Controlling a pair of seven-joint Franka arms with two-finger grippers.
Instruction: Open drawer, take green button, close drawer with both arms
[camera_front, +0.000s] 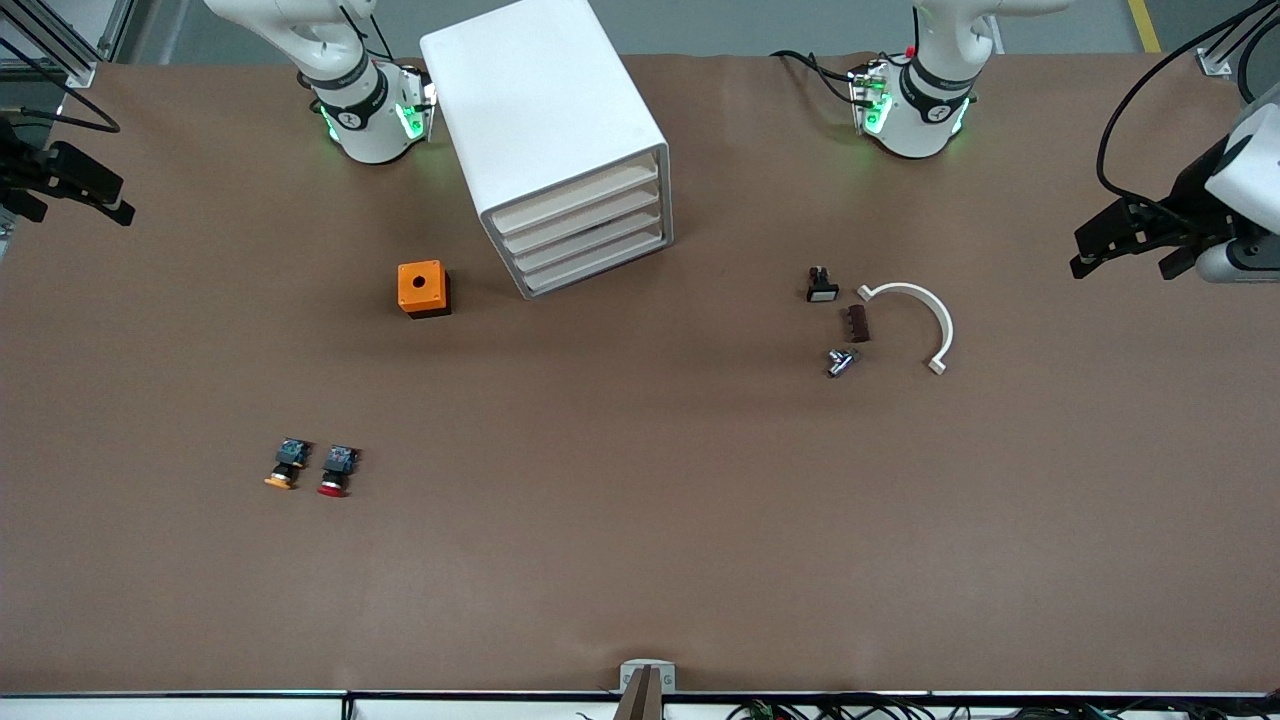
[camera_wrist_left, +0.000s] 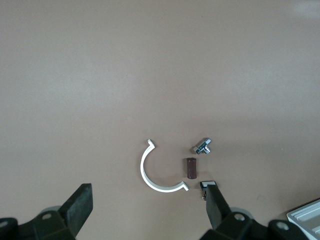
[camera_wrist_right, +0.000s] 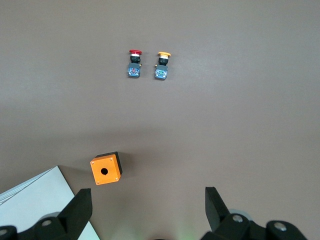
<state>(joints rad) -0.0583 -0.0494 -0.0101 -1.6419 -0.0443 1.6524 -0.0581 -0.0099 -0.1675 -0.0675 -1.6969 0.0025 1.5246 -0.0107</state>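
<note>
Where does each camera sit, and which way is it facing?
Front view: high, across the table from the bases, looking down on the cabinet; both arms show, left gripper and right gripper at the table's ends.
Left wrist view: on the left wrist, looking down past its open jaws at the white clip and brown block.
Right wrist view: on the right wrist, looking down past its open jaws at the orange box and two buttons.
Shared: the front view shows all these parts.

Brown matte table (camera_front: 640, 560) fills view, evenly lit; grey floor (camera_front: 760, 25) along upper edge; aluminium frame post (camera_front: 50, 40) at corner.
</note>
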